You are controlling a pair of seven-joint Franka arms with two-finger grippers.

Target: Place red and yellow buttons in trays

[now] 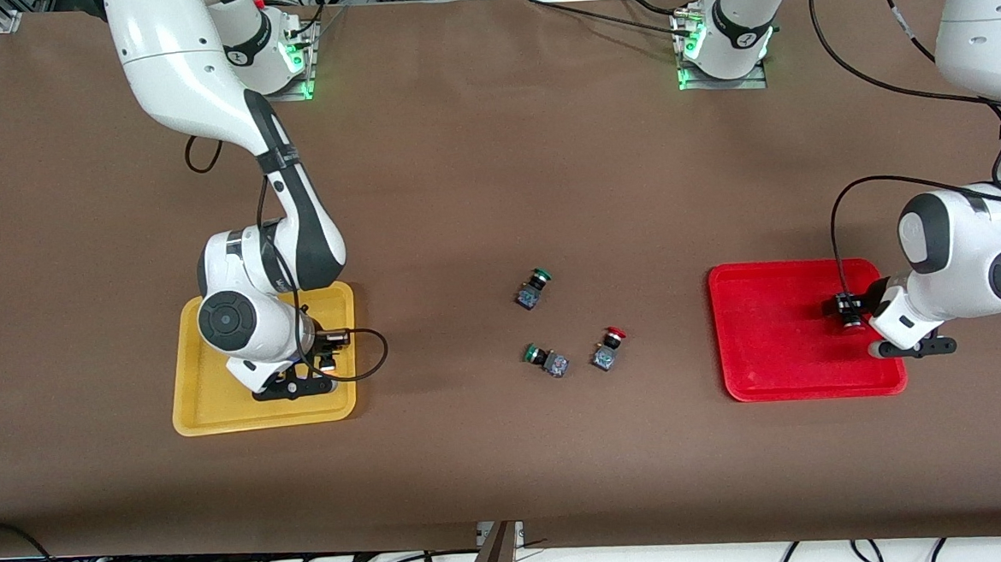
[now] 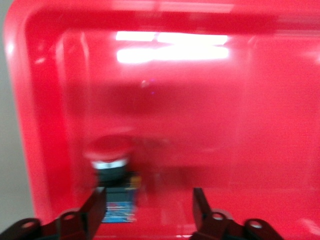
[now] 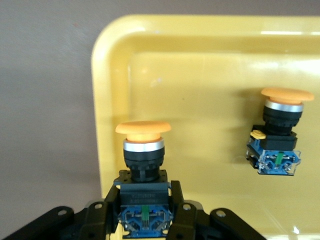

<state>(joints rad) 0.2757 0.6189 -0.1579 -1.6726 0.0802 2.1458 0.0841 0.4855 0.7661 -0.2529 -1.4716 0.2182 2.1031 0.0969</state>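
My right gripper is shut on the blue-grey body of a yellow button, held on its side just over the yellow tray. A second yellow button lies in that tray. In the front view this gripper hangs over the yellow tray. My left gripper is open low over the red tray; a red button sits in the tray close by one finger. Another red button lies on the table between the trays.
Two green-capped buttons lie on the brown table near the loose red one. The red tray sits toward the left arm's end. Cables trail from both wrists.
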